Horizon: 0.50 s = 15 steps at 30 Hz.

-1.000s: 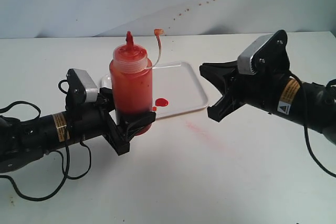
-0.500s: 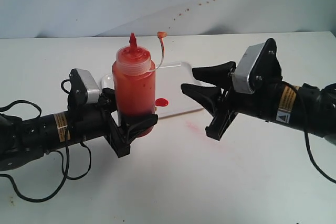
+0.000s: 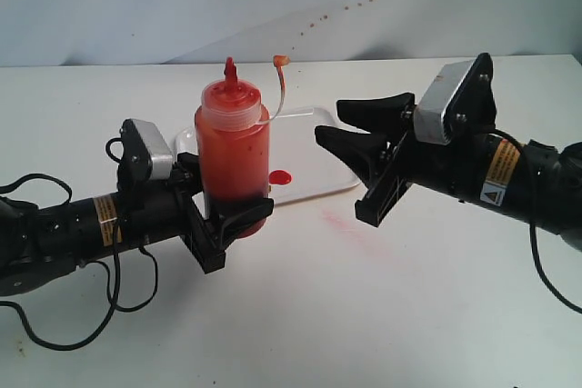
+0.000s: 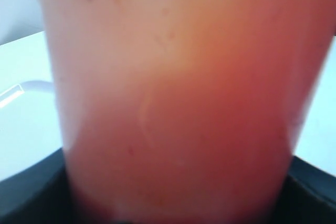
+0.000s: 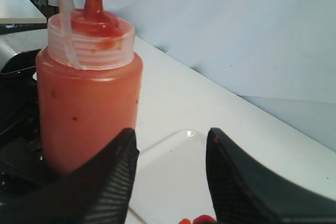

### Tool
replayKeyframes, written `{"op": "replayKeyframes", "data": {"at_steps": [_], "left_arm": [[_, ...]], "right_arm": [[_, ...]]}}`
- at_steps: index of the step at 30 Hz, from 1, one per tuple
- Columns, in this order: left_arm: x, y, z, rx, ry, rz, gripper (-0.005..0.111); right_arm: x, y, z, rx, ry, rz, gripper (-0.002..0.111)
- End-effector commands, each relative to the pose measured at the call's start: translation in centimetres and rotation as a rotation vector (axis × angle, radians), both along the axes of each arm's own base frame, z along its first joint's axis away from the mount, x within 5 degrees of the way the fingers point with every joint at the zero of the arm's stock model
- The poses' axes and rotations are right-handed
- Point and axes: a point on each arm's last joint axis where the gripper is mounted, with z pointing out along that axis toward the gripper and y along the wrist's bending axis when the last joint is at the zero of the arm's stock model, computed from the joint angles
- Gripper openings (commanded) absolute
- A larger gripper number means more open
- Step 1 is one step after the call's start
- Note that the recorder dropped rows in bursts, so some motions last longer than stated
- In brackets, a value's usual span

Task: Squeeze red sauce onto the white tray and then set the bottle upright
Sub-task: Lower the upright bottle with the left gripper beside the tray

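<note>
The bottle (image 3: 232,143) stands upright, translucent red-orange with a pointed red nozzle, its tethered cap (image 3: 281,61) hanging out to the side. My left gripper (image 3: 232,204) is shut on its lower body, and the bottle (image 4: 178,103) fills the left wrist view. The white tray (image 3: 318,147) lies behind it with a blob of red sauce (image 3: 280,176) near its front edge. My right gripper (image 3: 332,120) hovers open over the tray, to the right of the bottle and apart from it. In the right wrist view the gripper (image 5: 170,132) frames bare tray (image 5: 173,171), with the bottle (image 5: 86,108) beside one finger and red sauce (image 5: 197,220) below.
A faint pink smear (image 3: 350,224) marks the white table in front of the tray. Red specks (image 3: 318,20) dot the backdrop. Black cables (image 3: 127,288) loop beside the left arm near the table's front left.
My right gripper has opened and moved left towards the bottle, over the tray. The bottle, still in the left gripper, has barely shifted; its cap tether swung a little to the right.
</note>
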Motion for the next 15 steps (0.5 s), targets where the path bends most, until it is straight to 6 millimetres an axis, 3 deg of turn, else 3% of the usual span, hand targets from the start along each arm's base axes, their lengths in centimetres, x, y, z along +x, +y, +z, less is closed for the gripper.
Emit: {"op": "replayKeyframes", "data": {"at_steps": [1, 15], "left_arm": [[0.24, -0.16, 0.81, -0.058, -0.029, -0.002, 0.0], [0.24, -0.16, 0.81, -0.057, -0.03, -0.002, 0.0]], "right_arm": [[0.02, -0.12, -0.01, 0.016, 0.003, -0.007, 0.04], [0.25, -0.28, 0.09, 0.034, 0.009, -0.039, 0.04]]}}
